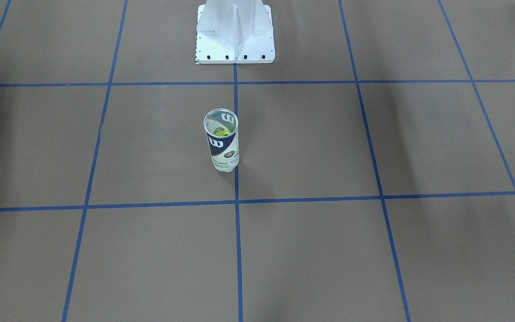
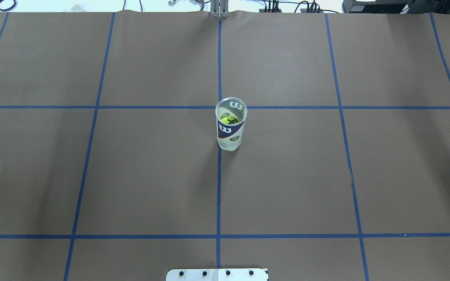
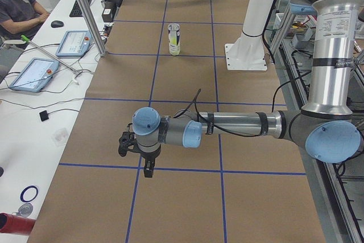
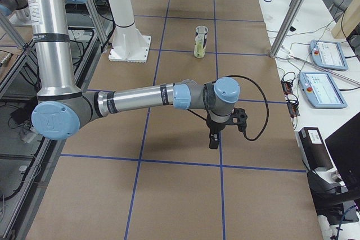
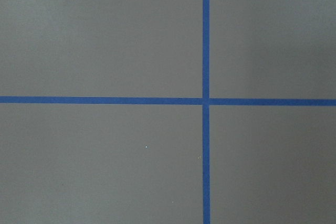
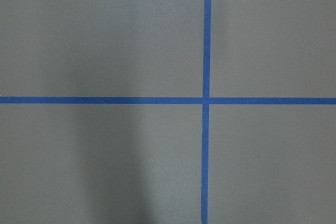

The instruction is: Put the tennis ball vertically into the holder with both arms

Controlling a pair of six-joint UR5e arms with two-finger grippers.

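**Holder (image 2: 231, 127) upright near table centre, ball (image 2: 229, 119) inside**

Holder stands on its base with its long axis vertical and its open, metal-rimmed mouth facing up. Its foot sits against the central tape line (image 2: 219, 195). The yellow-green ball is visible through the mouth, down inside the tube. The table (image 2: 287, 175) is covered in brown paper marked with a grid of blue tape. A white pedestal (image 1: 235, 40) is bolted on at the robot's edge. The left arm (image 3: 227, 123) and right arm (image 4: 140, 98) reach out level at opposite ends of the table. The left gripper (image 3: 149, 170) and right gripper (image 4: 213, 140) point down over tape crossings, well apart from the holder. Whether their fingers are spread or pressed together cannot be told. Beside the table, a seated operator (image 3: 20, 4) and two tablets (image 3: 34, 74) occupy a white desk.
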